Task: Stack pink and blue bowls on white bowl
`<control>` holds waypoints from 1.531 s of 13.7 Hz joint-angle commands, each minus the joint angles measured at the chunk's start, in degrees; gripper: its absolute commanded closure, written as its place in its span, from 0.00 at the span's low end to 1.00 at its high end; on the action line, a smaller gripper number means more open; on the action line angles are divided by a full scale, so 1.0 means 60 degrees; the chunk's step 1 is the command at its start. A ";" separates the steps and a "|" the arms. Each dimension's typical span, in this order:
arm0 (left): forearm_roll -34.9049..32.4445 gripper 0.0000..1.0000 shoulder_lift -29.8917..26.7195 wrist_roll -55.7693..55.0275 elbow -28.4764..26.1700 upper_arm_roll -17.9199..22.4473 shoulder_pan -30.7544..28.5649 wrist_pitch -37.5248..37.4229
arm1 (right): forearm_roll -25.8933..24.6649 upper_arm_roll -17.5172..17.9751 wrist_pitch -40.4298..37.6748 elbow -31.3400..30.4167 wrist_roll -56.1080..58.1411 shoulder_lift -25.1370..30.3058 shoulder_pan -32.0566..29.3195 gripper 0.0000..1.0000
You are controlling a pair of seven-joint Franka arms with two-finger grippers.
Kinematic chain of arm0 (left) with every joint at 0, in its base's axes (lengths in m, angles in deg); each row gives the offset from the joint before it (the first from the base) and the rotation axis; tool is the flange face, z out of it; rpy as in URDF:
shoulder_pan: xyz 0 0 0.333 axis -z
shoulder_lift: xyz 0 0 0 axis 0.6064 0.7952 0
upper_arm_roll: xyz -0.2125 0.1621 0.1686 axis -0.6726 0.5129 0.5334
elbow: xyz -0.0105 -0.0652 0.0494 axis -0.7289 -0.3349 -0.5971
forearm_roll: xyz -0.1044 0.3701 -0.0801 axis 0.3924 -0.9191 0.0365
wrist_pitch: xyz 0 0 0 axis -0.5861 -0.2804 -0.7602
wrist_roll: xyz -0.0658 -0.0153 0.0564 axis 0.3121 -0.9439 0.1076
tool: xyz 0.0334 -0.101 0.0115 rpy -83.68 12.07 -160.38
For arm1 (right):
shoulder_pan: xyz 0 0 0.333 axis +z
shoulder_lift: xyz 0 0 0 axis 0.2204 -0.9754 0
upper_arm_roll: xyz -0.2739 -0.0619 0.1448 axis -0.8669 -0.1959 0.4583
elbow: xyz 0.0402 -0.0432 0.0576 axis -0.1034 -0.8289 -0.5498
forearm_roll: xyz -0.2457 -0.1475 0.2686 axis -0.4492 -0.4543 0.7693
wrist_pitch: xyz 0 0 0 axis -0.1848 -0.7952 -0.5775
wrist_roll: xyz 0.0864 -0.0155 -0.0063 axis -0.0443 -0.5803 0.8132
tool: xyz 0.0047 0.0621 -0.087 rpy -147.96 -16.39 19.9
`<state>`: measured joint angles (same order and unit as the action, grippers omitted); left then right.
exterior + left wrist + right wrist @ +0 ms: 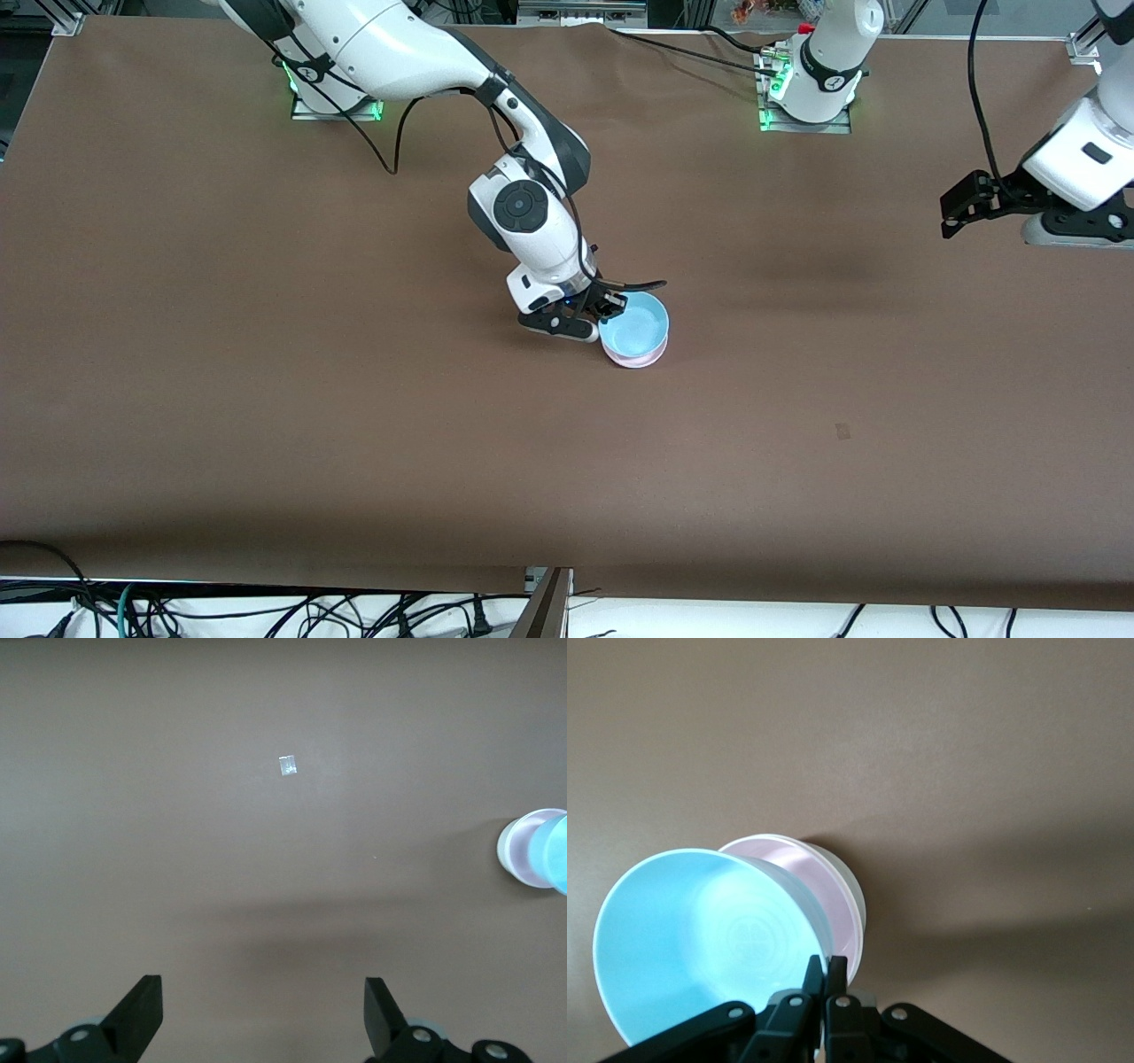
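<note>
Three bowls sit gathered near the middle of the brown tabletop (266, 443) in the front view: the blue bowl (633, 323) tilts over the pink bowl (640, 358), and the right tool (608, 306) is clamped on the blue bowl's rim on the side toward the right arm's base; the white bowl cannot be made out here. The left tool (961, 206) waits, raised over the left arm's end of the tabletop, well apart from the stack. In the left wrist view that tool (264, 1010) shows its fingers spread wide, holding nothing, above bare tabletop, with the pink bowl (527, 850) and blue bowl (558, 855) far off. In the right wrist view the right tool (826, 979) is pinched tight on the thin rim of the blue bowl (700, 939), which leans against the pink bowl (819, 895) nested in the white bowl (852, 890). These bowls look light, stiff and smooth, probably slippery; the rim seems the only sensible hold.
</note>
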<state>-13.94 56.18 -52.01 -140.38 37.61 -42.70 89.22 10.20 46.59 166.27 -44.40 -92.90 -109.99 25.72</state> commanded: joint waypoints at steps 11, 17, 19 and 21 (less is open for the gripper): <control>0.0374 0.00 0.0074 -0.0028 0.0297 -0.0263 -0.0423 -0.0189 | -0.0612 -0.0136 0.0385 0.0390 -0.0496 -0.0515 0.0242 0.11; 0.0374 0.00 0.0074 0.0001 0.0282 -0.0322 -0.0438 -0.0203 | -0.0671 -0.0808 -0.2448 0.1251 0.0873 0.0303 0.0038 0.00; 0.0374 0.00 0.0059 0.0016 0.0282 -0.0322 -0.0438 -0.0320 | -0.0671 -0.0854 -0.3594 0.1444 0.2178 0.0727 -0.0415 0.00; 0.0389 0.00 0.0044 0.0031 0.0282 -0.0322 -0.0467 -0.0335 | -0.0671 -0.0810 -0.4503 0.1372 0.3815 0.1444 -0.1263 0.00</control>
<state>-12.07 56.17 -51.96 -140.02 35.81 -45.33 88.74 6.75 40.90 143.87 -35.13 -78.13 -105.22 22.59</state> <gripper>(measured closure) 0.000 0.000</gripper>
